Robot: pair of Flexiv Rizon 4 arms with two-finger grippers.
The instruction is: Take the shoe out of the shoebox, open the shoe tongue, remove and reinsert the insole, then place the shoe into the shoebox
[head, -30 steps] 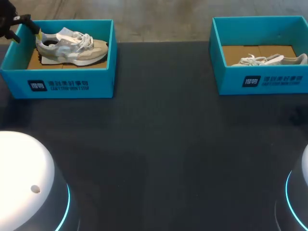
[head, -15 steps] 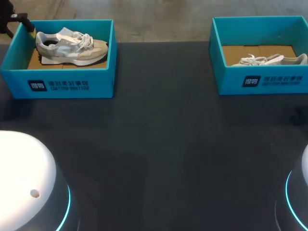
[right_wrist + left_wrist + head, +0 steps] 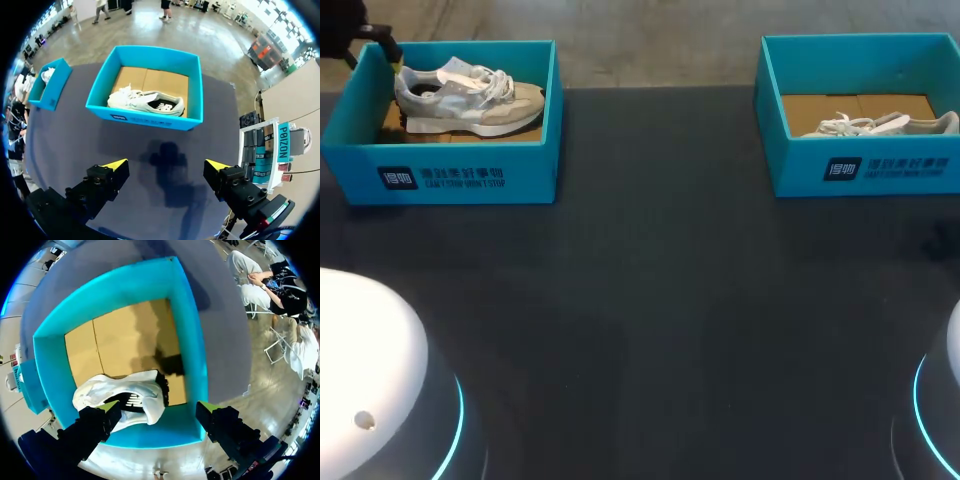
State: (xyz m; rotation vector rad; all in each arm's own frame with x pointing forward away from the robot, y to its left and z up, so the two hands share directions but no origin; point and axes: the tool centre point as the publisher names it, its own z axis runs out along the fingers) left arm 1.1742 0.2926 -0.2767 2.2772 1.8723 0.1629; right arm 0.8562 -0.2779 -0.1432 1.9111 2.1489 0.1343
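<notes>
Nearest, two white rounded arm bases (image 3: 365, 370) (image 3: 952, 400), each ringed with blue light, are seen at the front corners of the dark desk (image 3: 650, 300).

The right fingers (image 3: 107, 177) are held spread wide above the bare desk surface, with nothing between them. Their shadow is cast on the desk just ahead. Beyond the shadow the right shoebox (image 3: 145, 120) is found, a turquoise box with a brown cardboard floor. Inside it a second shoe (image 3: 145, 102), pale grey with white laces, is stood on its sole along the wall nearest the fingers.

In the head view both boxes are set along the far edge of the desk, well apart from each other. The left shoebox (image 3: 440, 175) is placed at the far left and the right one at the far right.

The shoe (image 3: 465, 98), grey and beige with white laces, is kept inside the left shoebox. It is stood on its sole, with its heel towards the box's left wall and its toe towards the right wall.

The left fingers (image 3: 100, 420) are held spread apart over the heel end of that box, and nothing is gripped by them. From the left wrist view the shoe's heel and its dark opening are seen just beneath them. One yellow tip is poised over the heel's side and the other over the box wall. In the head view the left arm is only partly seen at the far left corner.
</notes>
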